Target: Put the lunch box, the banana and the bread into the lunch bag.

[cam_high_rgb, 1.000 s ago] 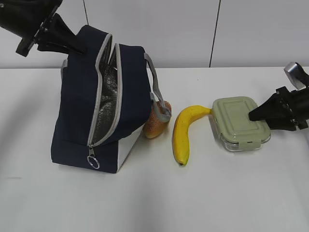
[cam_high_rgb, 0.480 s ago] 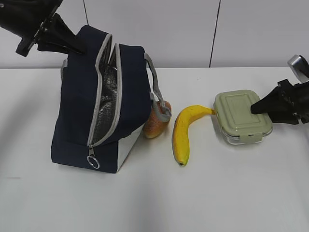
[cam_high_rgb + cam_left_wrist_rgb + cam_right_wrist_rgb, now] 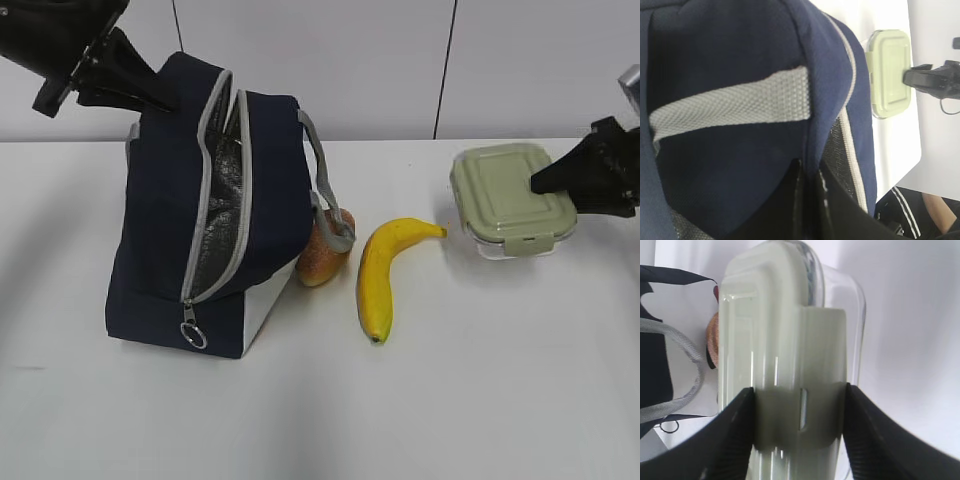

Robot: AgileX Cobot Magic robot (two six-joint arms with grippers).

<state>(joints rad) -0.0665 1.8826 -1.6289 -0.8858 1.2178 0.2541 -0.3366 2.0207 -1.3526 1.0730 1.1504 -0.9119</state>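
Evidently the right gripper (image 3: 548, 180) is clamped across one end of the small clear lunch box with the sage-green clip-on lid (image 3: 510, 196), its two black fingers (image 3: 725, 440) pressed on either side of the lid clip; the box hangs clear of the white table (image 3: 450, 400), its shadow falling below it, which suits carrying it rather than sliding it. The left gripper (image 3: 150, 95) pinches the top rear edge of the boxy navy-blue fabric lunch bag (image 3: 215, 210), seemingly to hold it tilted with its grey zipper parted and the silver lining exposed toward the right gripper, so that the mouth stands ready for loading; the wrist view shows dark fingers closed on the fabric beside a grey strap (image 3: 735, 102). The curved yellow banana (image 3: 378, 270) lies on the table between the two grippers, nearer the right one and with its stem tip close to the box; the golden-brown crusty bread roll (image 3: 325, 255) rests against the bag's side, under a strap handle. I judge the box to be the first item in hand, with banana and bread not yet loaded.
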